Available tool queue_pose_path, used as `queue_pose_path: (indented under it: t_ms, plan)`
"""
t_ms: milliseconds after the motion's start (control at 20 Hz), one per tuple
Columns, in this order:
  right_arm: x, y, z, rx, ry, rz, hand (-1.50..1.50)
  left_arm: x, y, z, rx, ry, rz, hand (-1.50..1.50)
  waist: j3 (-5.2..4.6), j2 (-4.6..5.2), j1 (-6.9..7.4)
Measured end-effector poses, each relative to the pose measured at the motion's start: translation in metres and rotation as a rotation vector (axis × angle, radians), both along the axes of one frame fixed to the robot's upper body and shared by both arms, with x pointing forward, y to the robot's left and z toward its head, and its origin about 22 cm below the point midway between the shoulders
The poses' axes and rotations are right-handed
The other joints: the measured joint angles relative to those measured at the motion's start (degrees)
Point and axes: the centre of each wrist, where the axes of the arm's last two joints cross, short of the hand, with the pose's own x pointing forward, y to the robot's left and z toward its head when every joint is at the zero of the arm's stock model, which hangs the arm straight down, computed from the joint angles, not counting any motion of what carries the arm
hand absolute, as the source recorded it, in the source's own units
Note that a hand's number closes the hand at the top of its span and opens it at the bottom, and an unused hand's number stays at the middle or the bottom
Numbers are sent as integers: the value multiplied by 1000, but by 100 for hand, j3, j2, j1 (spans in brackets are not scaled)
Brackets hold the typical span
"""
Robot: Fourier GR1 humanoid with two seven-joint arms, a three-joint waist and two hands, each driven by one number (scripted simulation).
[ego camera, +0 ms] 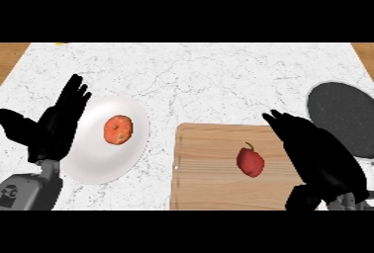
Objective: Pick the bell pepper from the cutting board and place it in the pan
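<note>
A kitchen: marble counter (219,74) with wooden cutting board (208,173), dark pan (343,113) and white plate (95,160).

black left hand (55,126), black right hand (318,148); grey forearms, dark marking on left.

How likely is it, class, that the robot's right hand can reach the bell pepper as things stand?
Probably yes. The right hand is open just right of the bell pepper, over the cutting board's right edge, with nothing lying between them.
</note>
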Motion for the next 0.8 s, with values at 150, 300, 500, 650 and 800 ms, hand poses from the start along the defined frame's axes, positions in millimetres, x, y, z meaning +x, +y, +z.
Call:
queue_pose_path:
  t_ms: [150,300,500,650,800]
  plan:
    - [4,12,-7,-13,63,29,-150,2,5,-2,0,3,4,0,2,-7,-53]
    - [7,21,-7,-37,92,58,-150,0,1,-7,2,5,11,0,4,-19,-90]
    - [6,32,-13,-137,104,90,-150,0,0,-8,-1,7,12,0,-1,-36,-115]
    - [9,41,-16,-194,97,98,-150,0,2,-5,0,7,18,0,0,-45,-114]
    - [11,55,-18,-211,87,105,-150,-2,0,-8,-1,10,15,0,3,-46,-119]
